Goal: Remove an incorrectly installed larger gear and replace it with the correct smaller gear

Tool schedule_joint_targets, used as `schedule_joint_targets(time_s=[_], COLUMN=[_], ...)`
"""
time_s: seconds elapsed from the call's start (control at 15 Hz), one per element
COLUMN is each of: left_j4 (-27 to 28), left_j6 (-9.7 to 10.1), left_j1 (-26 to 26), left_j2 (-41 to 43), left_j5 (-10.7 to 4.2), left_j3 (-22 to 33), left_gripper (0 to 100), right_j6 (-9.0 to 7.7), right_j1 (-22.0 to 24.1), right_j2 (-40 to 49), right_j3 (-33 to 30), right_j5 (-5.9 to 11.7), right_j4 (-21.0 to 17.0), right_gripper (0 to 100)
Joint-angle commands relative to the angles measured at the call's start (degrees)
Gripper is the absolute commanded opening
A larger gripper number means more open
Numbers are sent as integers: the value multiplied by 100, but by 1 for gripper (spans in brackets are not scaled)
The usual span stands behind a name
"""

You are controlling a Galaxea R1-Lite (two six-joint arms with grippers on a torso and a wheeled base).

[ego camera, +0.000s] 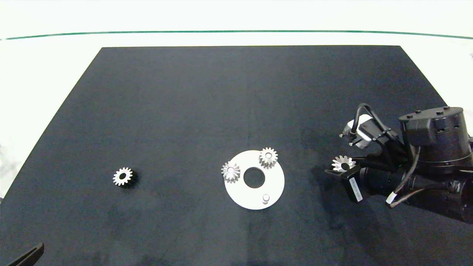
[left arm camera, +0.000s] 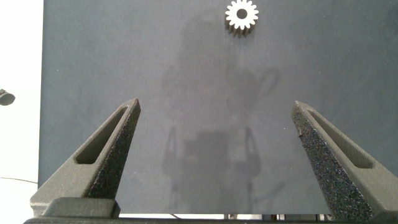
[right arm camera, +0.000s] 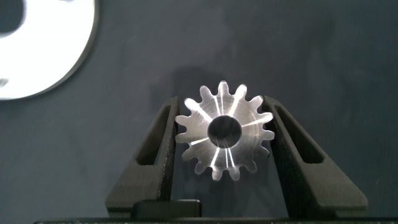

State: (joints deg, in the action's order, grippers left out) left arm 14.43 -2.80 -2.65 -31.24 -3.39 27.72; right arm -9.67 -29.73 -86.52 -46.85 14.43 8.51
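The larger gear [ego camera: 343, 163], silver with long splayed teeth, sits between the fingers of my right gripper [ego camera: 342, 167], to the right of the white round plate [ego camera: 244, 195]. In the right wrist view the larger gear [right arm camera: 224, 130] fills the gap and my right gripper [right arm camera: 221, 102] is shut on it. The smaller gear [ego camera: 123, 177] lies alone on the black mat at the left. It shows as the smaller gear [left arm camera: 241, 15] ahead of my left gripper [left arm camera: 216, 104], which is open and holds nothing. My left gripper [ego camera: 27, 255] is at the near left corner.
Two small gears [ego camera: 230, 171] [ego camera: 268, 157] sit on pegs of the plate, around its centre hole [ego camera: 254, 177]. A third peg [ego camera: 265, 198] at the plate's near edge is bare. The black mat [ego camera: 184, 103] ends in white table on all sides.
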Motion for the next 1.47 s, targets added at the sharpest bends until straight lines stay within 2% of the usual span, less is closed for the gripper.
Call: schedule_joint_targets(time_s=[0.07, 0.33, 0.47, 0.67, 0.73, 1.07, 1.27, 1.33, 1.47], left_j4=[-72, -81, -81, -134, -134, -134, -134, -143, -292], left_j6=[-10, -27, -124, -124, -124, -124, -133, -177, -194], left_j1=[1, 1, 1, 1, 1, 1, -8, -26, -456], left_j2=[-40, -40, -40, -40, -48, -40, -101, -154, -426], left_j5=[-4, -4, -4, -4, -4, -4, -4, 5, 102], left_j3=[-12, -48, -83, -100, -100, -91, -83, -74, -83], left_gripper=[100, 100, 100, 100, 100, 100, 100, 100, 100], right_j6=[0, 9, 123, 141, 132, 123, 105, 97, 79], right_j1=[266, 433, 451, 460, 451, 433, 433, 433, 416], right_j2=[-208, -419, -445, -436, -419, -146, 478, 794, 1568], right_j3=[352, 466, 528, 528, 510, 484, 484, 484, 413], right_j5=[-2, -143, -151, -204, -195, -187, -187, -178, -187], right_j4=[397, 573, 617, 617, 617, 573, 485, 362, -165], right_gripper=[34, 34, 34, 34, 100, 100, 100, 100, 100])
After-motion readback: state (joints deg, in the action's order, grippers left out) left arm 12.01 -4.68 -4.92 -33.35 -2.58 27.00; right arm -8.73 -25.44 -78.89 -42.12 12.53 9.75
